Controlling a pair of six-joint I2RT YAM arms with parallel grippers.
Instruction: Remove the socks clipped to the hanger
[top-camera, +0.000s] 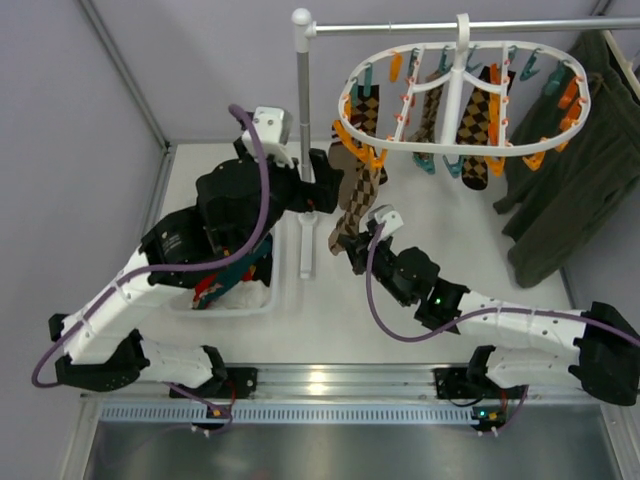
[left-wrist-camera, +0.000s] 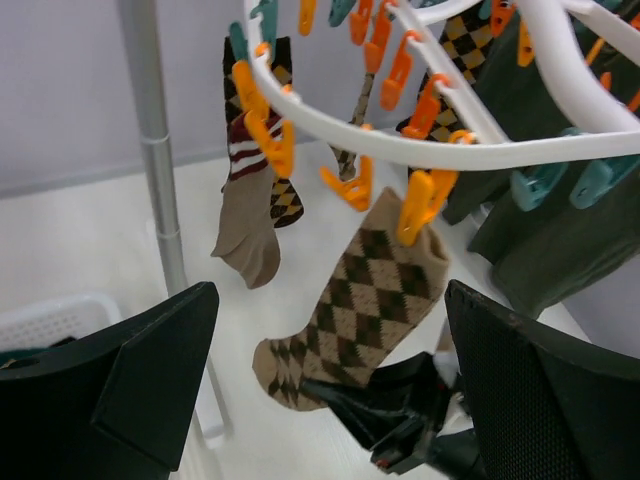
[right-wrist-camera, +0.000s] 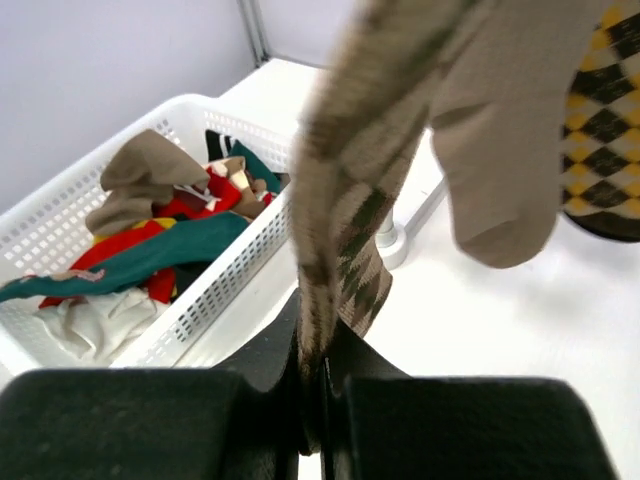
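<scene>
White counter seen from above, with two black and white robot arms bolted at its near edge. A grey metal pole rack stands at the back. A big dark green garment hangs from the rack on the far right.

Beside the garment hangs the white plastic oval hanger, crossed by bars and ringed with orange and teal clips. At least four brown and tan argyle socks dangle from it, spread from its left end to its middle.

On the counter to the left sits a white lattice plastic basket holding a loose heap of red, teal and tan socks.

The left end effector hovers near the pole with its two black fingers spread wide and nothing between them. Its camera looks up at the left end of the hanger.

The right end effector reaches up under that same end and is closed tight on the toe of the lowest argyle sock. The fabric is pinched between its fingers. The cuff of this sock is still held by an orange clip on the hanger's rim, so the sock hangs stretched between clip and fingers.

The task looks only partly done. The socks in the basket suggest earlier progress, but the gripped sock has not yet come free. The other argyle socks remain clipped and untouched. Each will likely need its own pull.
</scene>
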